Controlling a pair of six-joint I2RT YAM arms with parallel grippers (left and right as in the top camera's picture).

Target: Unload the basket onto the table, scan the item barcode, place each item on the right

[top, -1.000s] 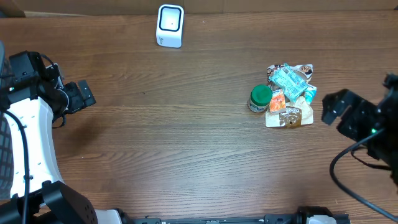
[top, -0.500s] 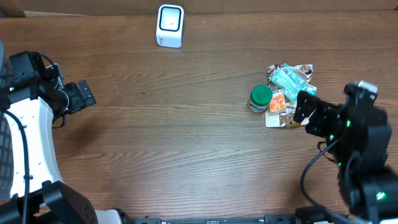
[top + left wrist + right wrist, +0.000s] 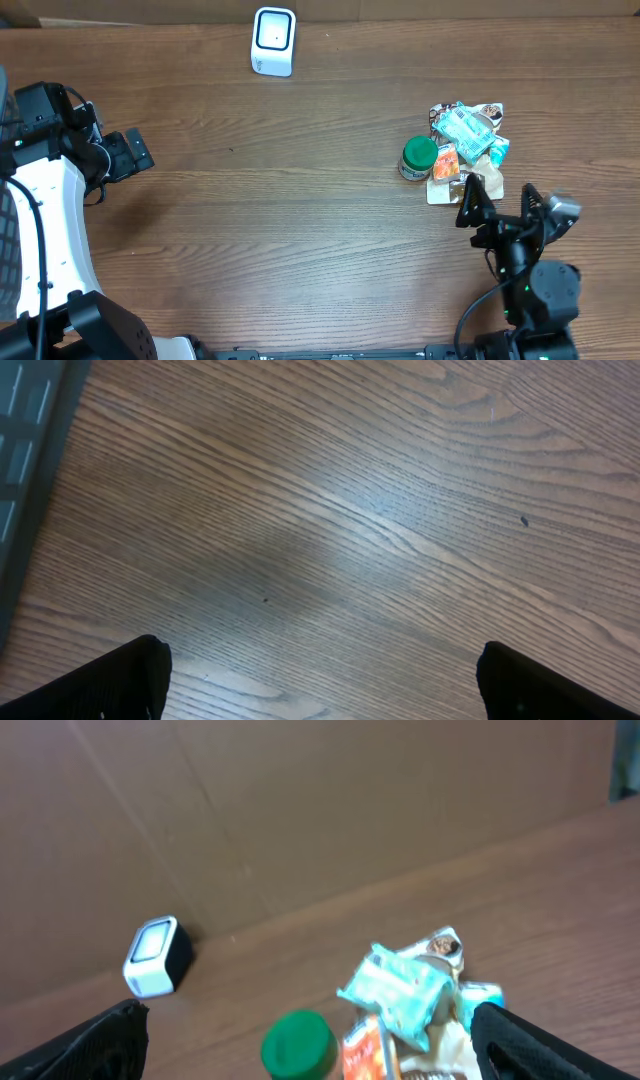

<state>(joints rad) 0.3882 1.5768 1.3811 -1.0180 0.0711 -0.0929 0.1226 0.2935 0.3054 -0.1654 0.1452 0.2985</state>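
A: Anything around the scanner (image 3: pixel 273 41)?
B: Only the wooden table (image 3: pixel 300 230) underneath and the cardboard wall (image 3: pixel 300 810) close behind. Standing upright at the far edge, white with a pale, dark-rimmed window, well apart from everything else.

A: And on the right side?
B: Heaped there in a small pile of packets (image 3: pixel 478 140), right of centre. Touching the pile's left side, a small jar (image 3: pixel 419 157) with a green lid. On top, a crinkled teal packet (image 3: pixel 462 125). Lower down, an orange packet (image 3: pixel 446 162), and at the near edge a tan pouch (image 3: pixel 468 188).

A: Which one to scan?
B: Cannot tell.

A: Any labels to read?
B: Printed all over, yet too small and blurred to make out.

A: And the grippers?
B: Spread wide on the right gripper (image 3: pixel 498 205), gripping nothing. Poised above the tan pouch's near edge, pointed toward the pile and the scanner beyond. Not touching the pouch. Spread wide as well on the left gripper (image 3: pixel 130 153), empty, far off at the table's left side above bare wood.
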